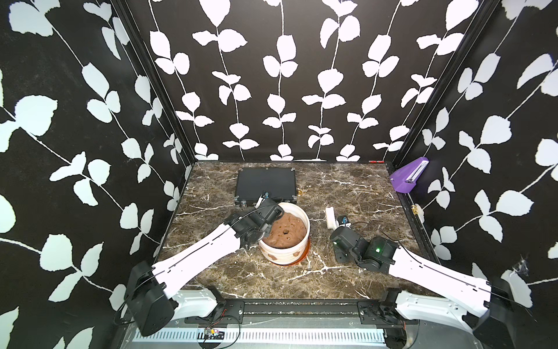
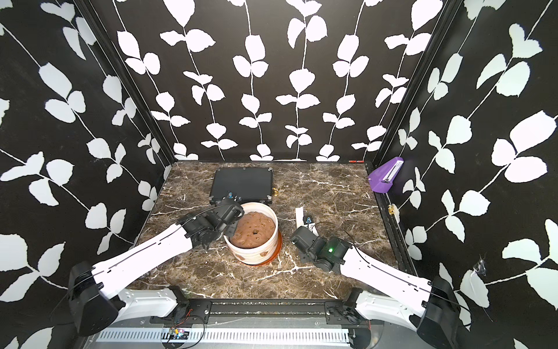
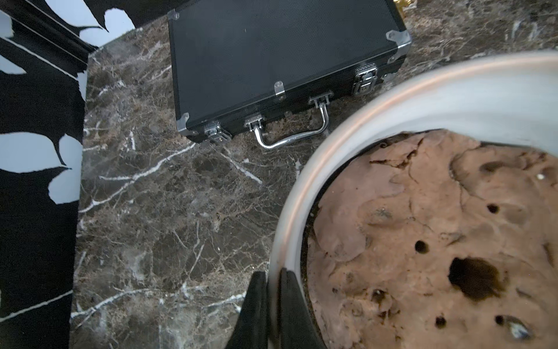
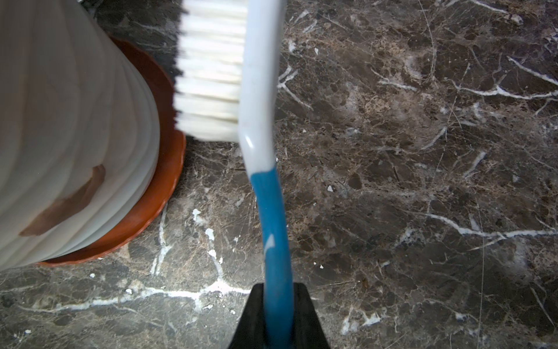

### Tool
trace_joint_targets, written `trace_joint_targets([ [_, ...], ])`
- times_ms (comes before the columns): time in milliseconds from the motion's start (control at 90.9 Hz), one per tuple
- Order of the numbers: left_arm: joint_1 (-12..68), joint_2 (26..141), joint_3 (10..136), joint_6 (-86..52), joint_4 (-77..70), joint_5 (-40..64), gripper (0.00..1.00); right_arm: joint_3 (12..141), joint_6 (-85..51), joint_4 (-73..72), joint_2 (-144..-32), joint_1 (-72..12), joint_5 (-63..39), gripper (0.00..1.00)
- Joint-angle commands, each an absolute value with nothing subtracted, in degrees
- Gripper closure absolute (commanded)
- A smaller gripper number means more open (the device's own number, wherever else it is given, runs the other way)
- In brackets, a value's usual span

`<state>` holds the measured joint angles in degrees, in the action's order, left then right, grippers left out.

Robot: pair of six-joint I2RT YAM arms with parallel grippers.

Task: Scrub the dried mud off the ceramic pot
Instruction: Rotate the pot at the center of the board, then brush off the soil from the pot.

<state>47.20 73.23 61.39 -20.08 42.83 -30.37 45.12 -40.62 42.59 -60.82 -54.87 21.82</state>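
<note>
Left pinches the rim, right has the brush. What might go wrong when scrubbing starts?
The left gripper grips the ceramic pot only by its thin rim; sideways pressure may tip it. The right gripper holds the brush well back from the bristles; it may twist. The dried mud sits low; bristles may snag the saucer.

Taking twelve o'clock as the way the handle runs out from the jaws, the right gripper [image 4: 278,291] is clamped on the blue end of the brush [image 4: 273,223]. The brush's white bristles [image 4: 211,75] face nine o'clock. At about ten o'clock stands the ribbed white ceramic pot [image 4: 75,105] on its orange saucer [image 4: 158,196], and a narrow gap separates it from the bristle tips. A smear of dried mud [image 4: 69,202] marks the pot's wall. Marble tabletop [image 4: 422,181] fills everything from one to five o'clock.
</note>
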Motion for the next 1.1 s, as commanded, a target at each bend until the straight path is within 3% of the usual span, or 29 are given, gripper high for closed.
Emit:
trace_joint_targets([
  [0, 47.1, 76.7, 62.9, -16.2, 35.3, -29.7, 1.00, 44.4, -41.7, 41.3, -59.5, -55.6, 22.7, 1.00],
  [275, 46.9, 84.1, 68.1, -7.0, 30.0, -36.2, 1.00, 43.9, -42.4, 41.2, -58.0, -55.8, 22.6, 1.00],
  [440, 46.9, 81.0, 70.3, -7.5, 32.0, -32.5, 0.76, 43.7, -44.1, 41.5, -59.4, -55.8, 22.5, 1.00],
  [704, 48.7, 67.9, 63.9, -14.6, 38.4, -22.1, 0.65, 44.3, -49.0, 38.3, -65.0, -56.2, 18.3, 1.00],
  [891, 49.6, 60.8, 55.4, -19.6, 37.3, -14.4, 0.56, 46.3, -55.5, 36.8, -69.2, -61.5, 17.6, 1.00],
  [1089, 49.5, 60.9, 54.3, -20.8, 35.4, -16.8, 0.53, 46.8, -60.6, 37.8, -72.7, -64.7, 18.9, 1.00],
])
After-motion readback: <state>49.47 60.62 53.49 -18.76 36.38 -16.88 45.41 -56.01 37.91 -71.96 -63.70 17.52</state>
